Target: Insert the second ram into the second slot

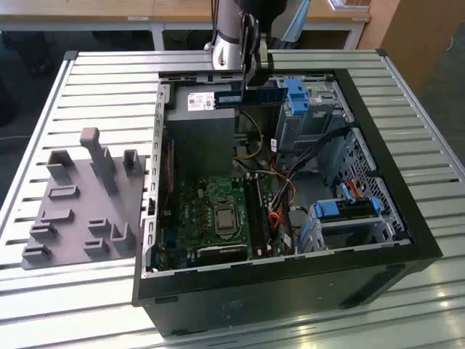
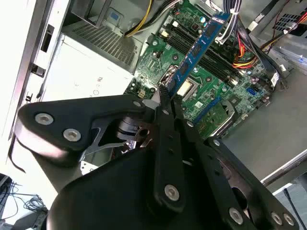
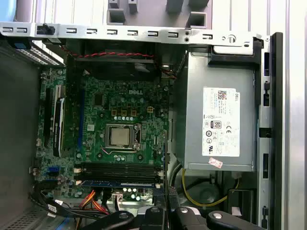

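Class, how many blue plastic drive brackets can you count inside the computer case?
2. One blue drive bracket sits at the far end of the computer case, beside the held second ram; the other is by the exterior view's right wall. More may be hidden.

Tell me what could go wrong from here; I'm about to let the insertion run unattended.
The gripper holds the second ram above the case, so any tilt in the grip could bring it to the black slots skewed. The orange wires beside those slots could snag it on the way down.
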